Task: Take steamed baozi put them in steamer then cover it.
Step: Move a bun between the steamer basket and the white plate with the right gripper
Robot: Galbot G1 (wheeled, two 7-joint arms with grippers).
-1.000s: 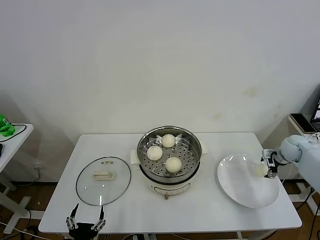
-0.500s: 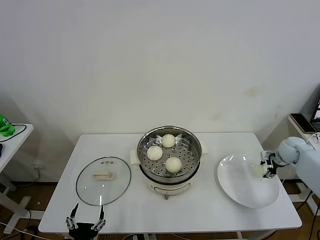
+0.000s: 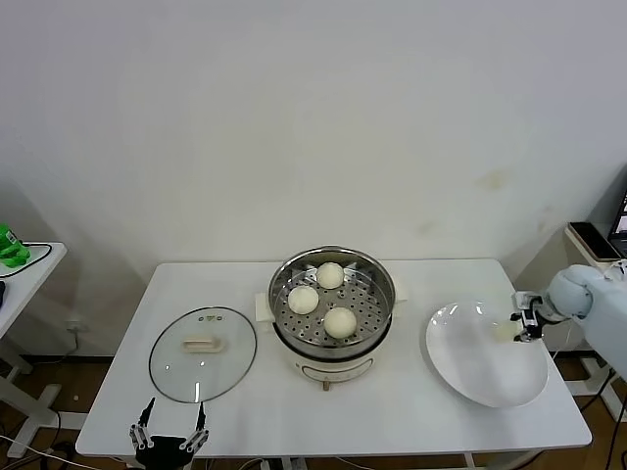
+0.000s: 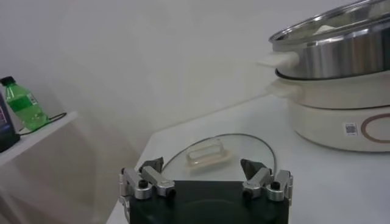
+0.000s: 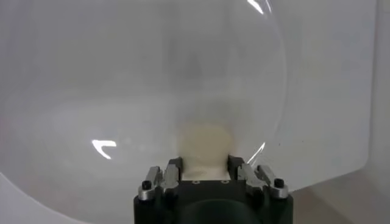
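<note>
Right gripper (image 5: 205, 163) now closed on baozi (image 5: 205, 143) over plate (image 5: 91, 91).

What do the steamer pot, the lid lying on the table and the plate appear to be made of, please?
Steamer: shiny, mirror-like metal, probably stainless steel, on a white, likely plastic base. Lid: clear glass, the table showing through, with a metal rim and cream handle. Plate: glossy white, probably ceramic, perhaps melamine.

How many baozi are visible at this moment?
4. Three sit on the steamer tray: baozi and. The fourth baozi is between the right gripper jaws over the white plate.
</note>
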